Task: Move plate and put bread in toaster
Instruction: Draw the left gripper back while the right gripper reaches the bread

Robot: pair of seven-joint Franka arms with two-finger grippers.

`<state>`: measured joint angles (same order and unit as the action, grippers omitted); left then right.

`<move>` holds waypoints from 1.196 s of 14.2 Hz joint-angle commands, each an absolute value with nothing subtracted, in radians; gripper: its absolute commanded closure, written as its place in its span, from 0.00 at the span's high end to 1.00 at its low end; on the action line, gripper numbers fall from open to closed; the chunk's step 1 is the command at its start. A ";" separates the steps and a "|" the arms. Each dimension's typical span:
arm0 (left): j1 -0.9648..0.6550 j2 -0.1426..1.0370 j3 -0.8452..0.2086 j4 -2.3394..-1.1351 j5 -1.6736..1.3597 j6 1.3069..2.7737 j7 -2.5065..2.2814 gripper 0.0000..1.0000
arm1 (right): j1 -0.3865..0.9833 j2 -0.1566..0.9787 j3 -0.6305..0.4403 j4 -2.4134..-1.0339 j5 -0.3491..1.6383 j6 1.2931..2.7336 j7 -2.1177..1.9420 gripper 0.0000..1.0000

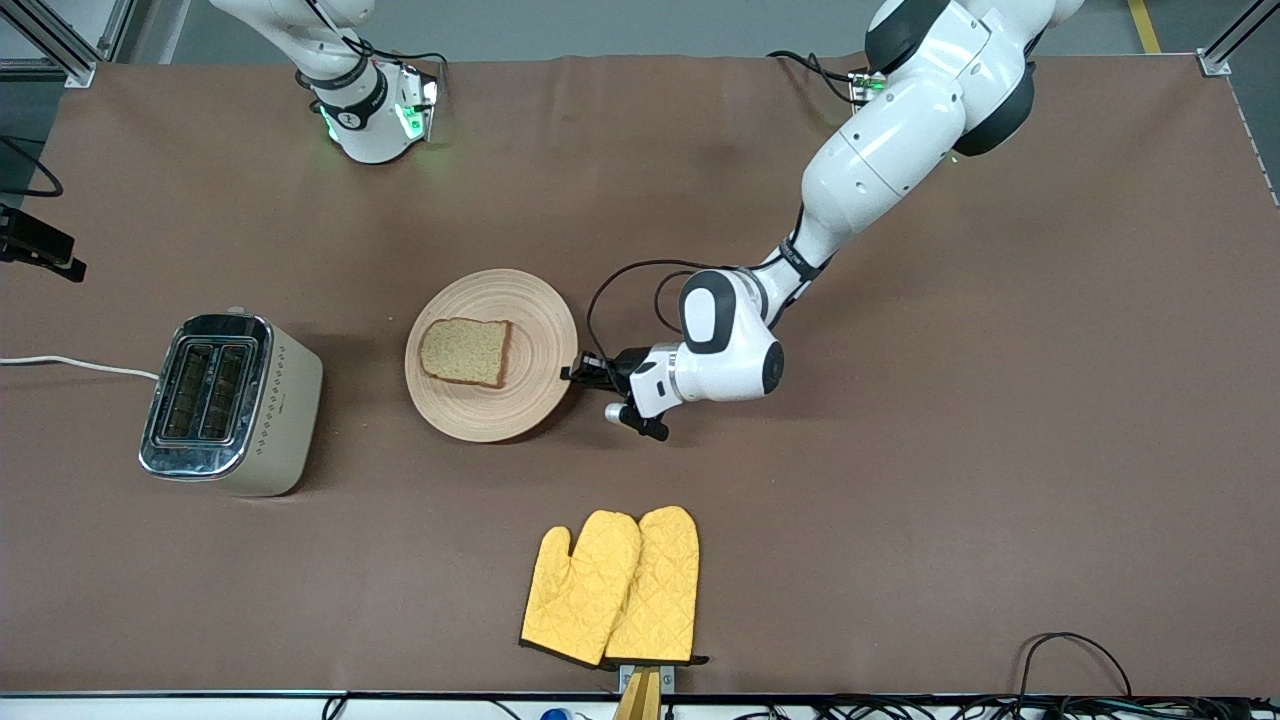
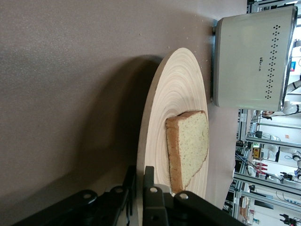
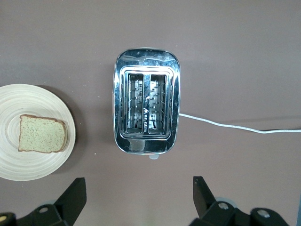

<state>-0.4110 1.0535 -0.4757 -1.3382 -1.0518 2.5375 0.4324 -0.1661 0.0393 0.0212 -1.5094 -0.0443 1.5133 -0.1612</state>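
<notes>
The tan wooden plate (image 1: 530, 400) lies mid-table with the bread slice (image 1: 466, 351) on it. My left gripper (image 1: 577, 373) is low at the plate's edge toward the left arm's end, shut on the rim. In the left wrist view its fingers (image 2: 149, 188) clamp the plate (image 2: 183, 89) edge, with the bread (image 2: 193, 141) just past them and the toaster (image 2: 249, 56) farther off. The toaster (image 1: 230, 403) stands toward the right arm's end. My right gripper (image 3: 138, 186) is open and empty, high over the toaster (image 3: 146, 108); the plate (image 3: 28, 99) and the bread (image 3: 41, 134) also show there.
A pair of yellow oven mitts (image 1: 615, 585) lies near the table's front edge, nearer to the front camera than the plate. The toaster's white cord (image 1: 70, 365) runs off toward the right arm's end of the table.
</notes>
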 commanded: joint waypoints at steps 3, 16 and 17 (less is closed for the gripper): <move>-0.400 1.054 -0.479 -1.312 -1.101 2.525 0.451 0.42 | -0.125 0.034 0.043 -1.633 -0.025 1.511 -0.001 1.00; 0.049 0.976 -0.468 -1.252 -0.538 1.953 0.308 1.00 | 0.245 0.023 0.055 -2.256 0.003 2.279 0.579 1.00; 0.067 0.950 -0.465 -1.232 -0.453 1.904 0.307 1.00 | 0.282 0.055 0.054 -2.260 0.003 2.311 0.641 1.00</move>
<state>0.0370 1.0064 -0.4658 -1.2404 -0.5651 1.9763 0.3269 0.2261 0.0540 0.0598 -2.2254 -0.0163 2.2651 0.5536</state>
